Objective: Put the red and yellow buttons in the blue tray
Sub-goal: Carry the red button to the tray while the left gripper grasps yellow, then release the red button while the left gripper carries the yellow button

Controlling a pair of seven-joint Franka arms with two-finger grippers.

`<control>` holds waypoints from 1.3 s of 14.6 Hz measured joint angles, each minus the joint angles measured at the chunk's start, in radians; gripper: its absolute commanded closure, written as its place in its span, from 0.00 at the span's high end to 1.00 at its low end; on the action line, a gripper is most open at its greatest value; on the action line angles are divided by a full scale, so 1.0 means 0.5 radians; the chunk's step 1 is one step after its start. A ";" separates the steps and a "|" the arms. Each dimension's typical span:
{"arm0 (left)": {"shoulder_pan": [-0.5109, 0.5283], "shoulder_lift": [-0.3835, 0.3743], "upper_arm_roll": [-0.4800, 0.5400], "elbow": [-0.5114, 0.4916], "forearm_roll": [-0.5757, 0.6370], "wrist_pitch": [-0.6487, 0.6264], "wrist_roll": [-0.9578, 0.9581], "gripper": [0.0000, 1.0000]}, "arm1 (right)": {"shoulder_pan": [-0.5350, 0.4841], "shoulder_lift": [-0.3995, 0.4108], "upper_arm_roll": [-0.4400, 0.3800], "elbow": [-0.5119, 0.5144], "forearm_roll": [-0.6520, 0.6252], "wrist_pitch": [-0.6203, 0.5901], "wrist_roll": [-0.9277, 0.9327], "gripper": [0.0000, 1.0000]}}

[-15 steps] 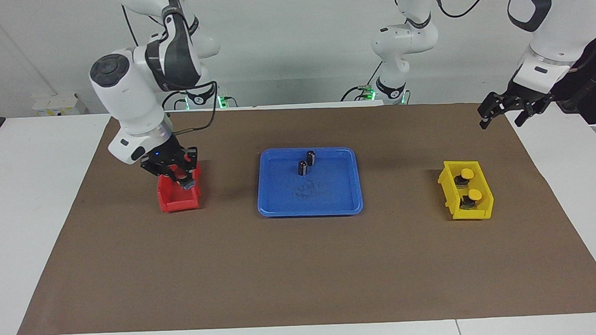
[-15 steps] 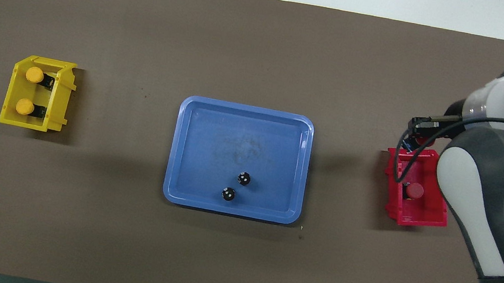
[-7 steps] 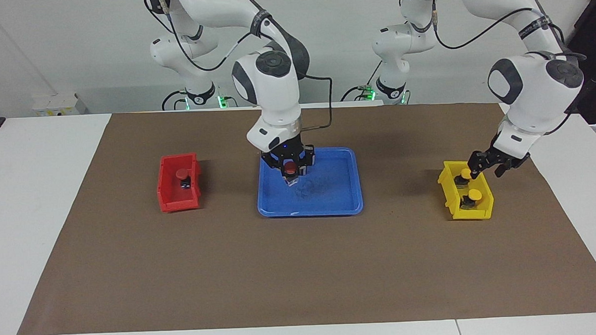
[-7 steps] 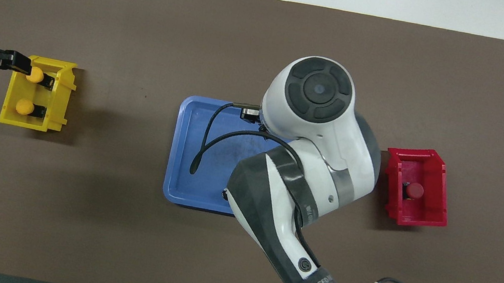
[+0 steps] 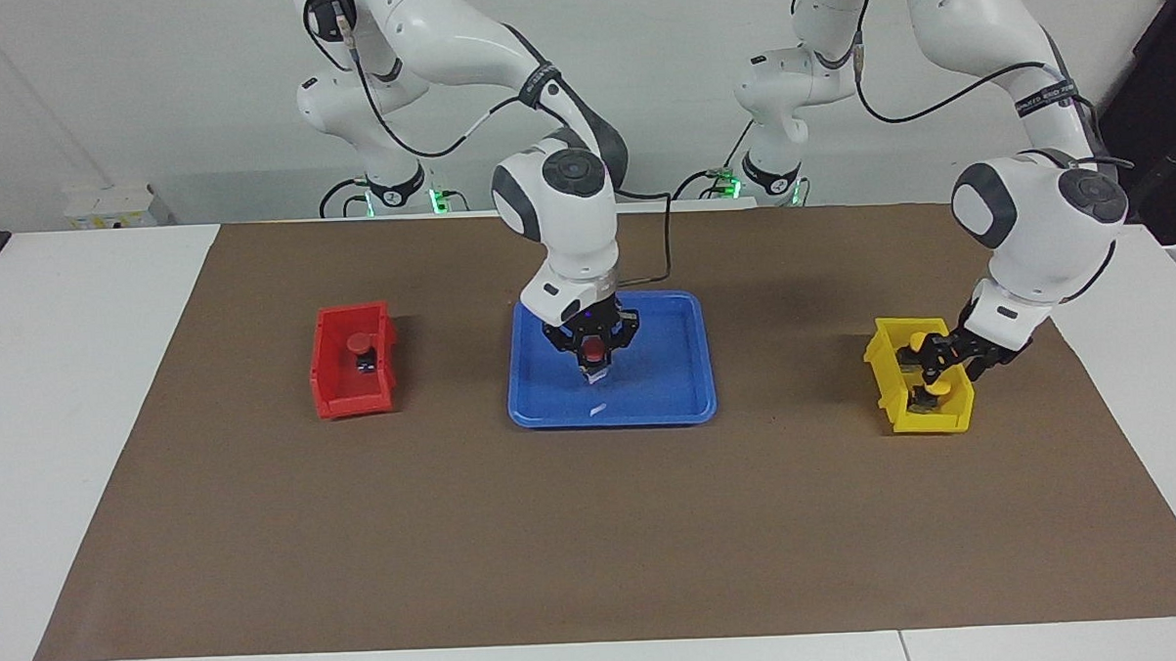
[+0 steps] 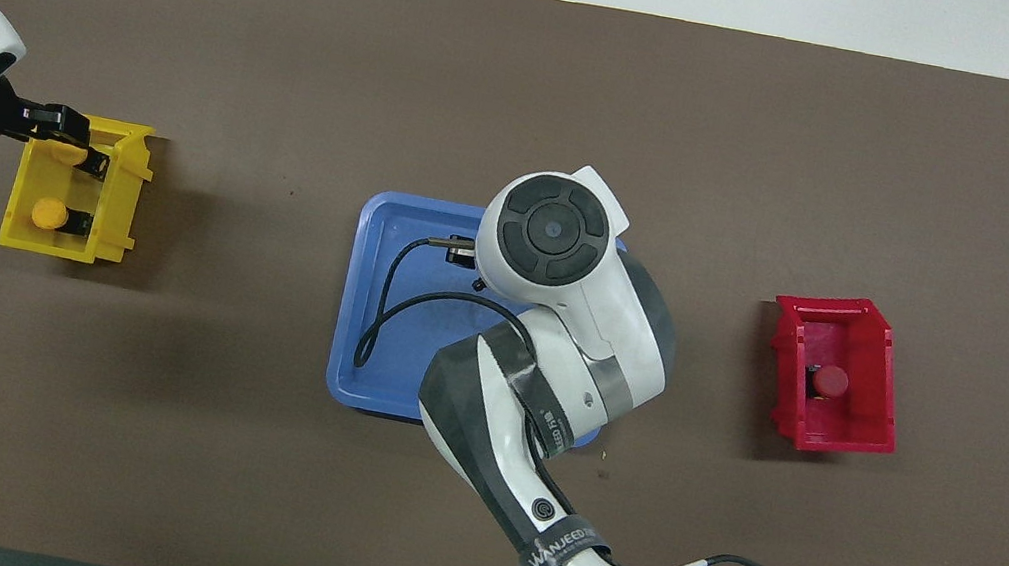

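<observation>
While the right gripper (image 5: 593, 355) hangs low over the wide flat blue plastic tray (image 5: 678, 391), its fingers clamp a red-capped push button (image 5: 596, 349). Toward the left arm's end, the left gripper (image 5: 941, 357) reaches into the small yellow plastic bin (image 5: 882, 359), over a yellow-capped button (image 6: 50, 213); its fingers are part open.

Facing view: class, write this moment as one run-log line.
right gripper: shut on red button, over blue tray | left gripper: in yellow bin at yellow button | red bin: one red button
</observation>
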 measured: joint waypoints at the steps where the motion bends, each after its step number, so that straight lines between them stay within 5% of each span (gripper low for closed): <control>1: 0.000 0.004 0.000 -0.026 -0.001 0.029 0.000 0.70 | 0.006 0.006 0.000 -0.039 0.000 0.041 0.005 0.44; 3: 0.000 0.006 0.000 -0.071 -0.001 0.064 0.000 0.70 | 0.008 0.009 -0.002 -0.100 0.000 0.096 0.006 0.66; 4: 0.000 0.006 0.000 -0.096 -0.002 0.093 0.000 0.60 | 0.008 0.009 -0.005 -0.115 0.000 0.101 0.006 0.78; 5: 0.000 0.006 -0.001 -0.120 -0.002 0.123 0.000 0.07 | 0.006 0.009 -0.008 -0.116 0.000 0.101 0.006 0.88; 6: 0.000 0.006 -0.002 -0.140 -0.003 0.149 0.000 0.01 | 0.001 0.006 -0.011 -0.102 -0.001 0.100 0.006 0.93; 9: 0.000 0.007 -0.008 -0.150 -0.004 0.175 -0.002 0.01 | -0.049 -0.027 -0.041 0.122 -0.049 -0.142 -0.012 0.96; 12: -0.001 0.024 -0.009 0.038 -0.005 -0.025 -0.002 0.01 | -0.383 -0.241 -0.050 0.215 -0.063 -0.545 -0.474 0.96; 16: -0.061 0.026 -0.023 0.576 0.085 -0.671 0.005 0.01 | -0.979 -0.685 -0.060 -0.288 0.053 -0.645 -1.332 0.96; 19: -0.386 0.023 -0.038 0.851 0.192 -0.860 -0.405 0.01 | -1.250 -0.873 -0.062 -0.762 0.068 -0.348 -1.691 0.84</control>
